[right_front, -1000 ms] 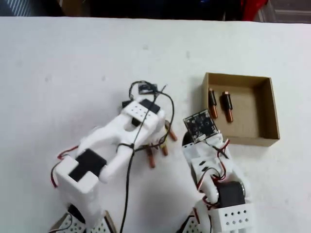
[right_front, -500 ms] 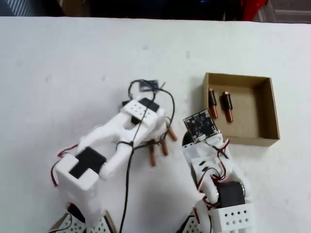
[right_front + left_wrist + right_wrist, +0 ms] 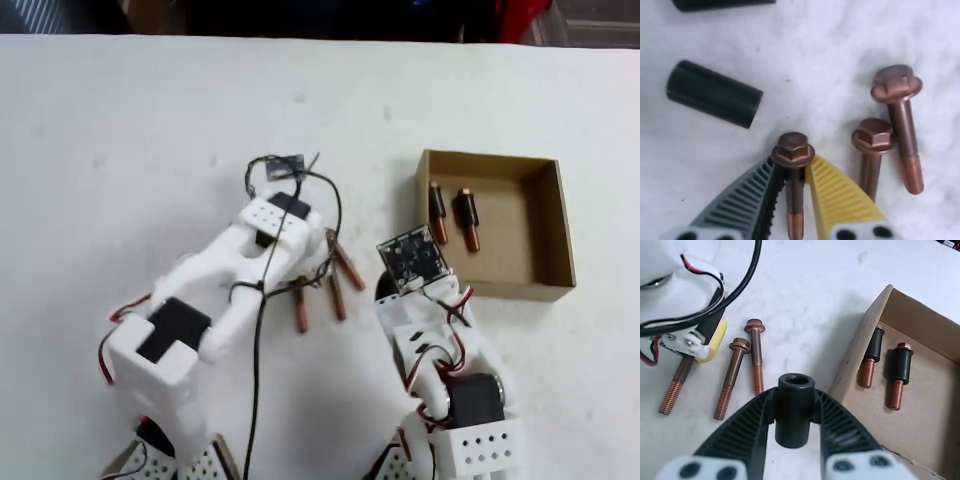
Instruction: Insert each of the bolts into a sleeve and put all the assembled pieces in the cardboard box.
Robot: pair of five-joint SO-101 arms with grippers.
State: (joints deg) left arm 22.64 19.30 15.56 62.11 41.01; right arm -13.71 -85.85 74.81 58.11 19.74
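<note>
Bolts (image 3: pixel 336 295) lie loose on the white table (image 3: pixel 150 120), left of the cardboard box (image 3: pixel 558 230), and we count three. We see the left gripper (image 3: pixel 792 165) clamped on the leftmost bolt (image 3: pixel 793 149), its grey and yellow fingers (image 3: pixel 832 190) pressed against the shank just under the hex head. The other two bolts (image 3: pixel 900 115) lie side by side just right of it. A loose black sleeve (image 3: pixel 714 94) lies on the table near the held bolt. The right gripper (image 3: pixel 795 397) sits by the box's near-left corner, closed on an upright black sleeve (image 3: pixel 795 415) with its open bore facing up. Inside the box, at its left side, we see two assembled pieces (image 3: pixel 438 212) lying side by side, each a bolt through a sleeve.
</note>
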